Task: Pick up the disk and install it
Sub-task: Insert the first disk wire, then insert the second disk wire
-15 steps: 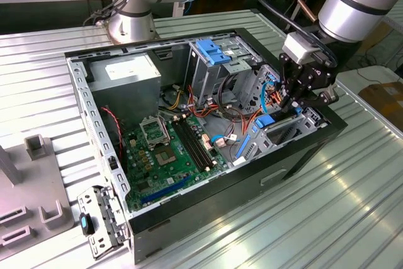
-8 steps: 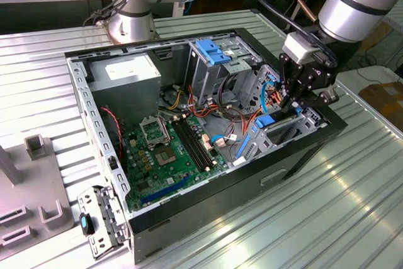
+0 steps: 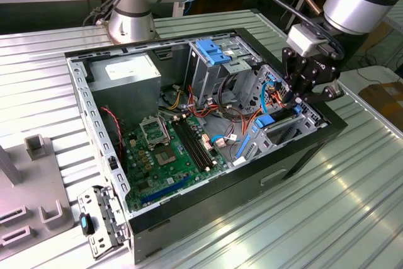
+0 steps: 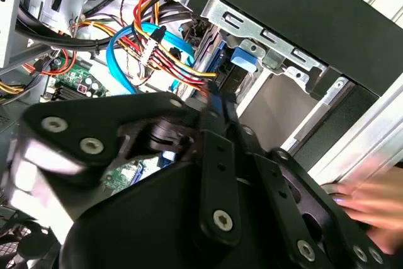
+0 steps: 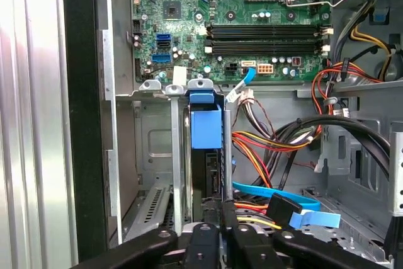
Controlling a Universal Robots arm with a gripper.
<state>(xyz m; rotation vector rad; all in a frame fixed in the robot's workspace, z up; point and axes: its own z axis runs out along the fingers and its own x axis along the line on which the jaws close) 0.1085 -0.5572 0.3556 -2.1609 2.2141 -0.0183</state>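
The disk [image 5: 206, 174] stands on edge in the drive bay at the case's right end, dark with a light-blue carrier rail [image 5: 206, 127] along its far end. In the exterior view the disk's blue rail [image 3: 265, 120] shows inside the bay, just below my gripper [image 3: 296, 97]. My gripper [image 5: 220, 223] hangs over the bay with its black fingers [image 5: 203, 240] nearly closed, tips at the disk's near edge. In the second wrist view the gripper [image 4: 214, 97] points at the disk [image 4: 232, 80] in its slot.
The open computer case [image 3: 302, 155] lies on a ribbed metal table. Motherboard [image 3: 170, 149], power supply [image 3: 126, 70], upright drive cage with blue latch [image 3: 213, 51] and loose cables [image 5: 271, 149] crowd the bay. A person's hand [image 4: 371, 201] rests beside the case. A loose bracket [image 3: 101, 218] lies near the table's front.
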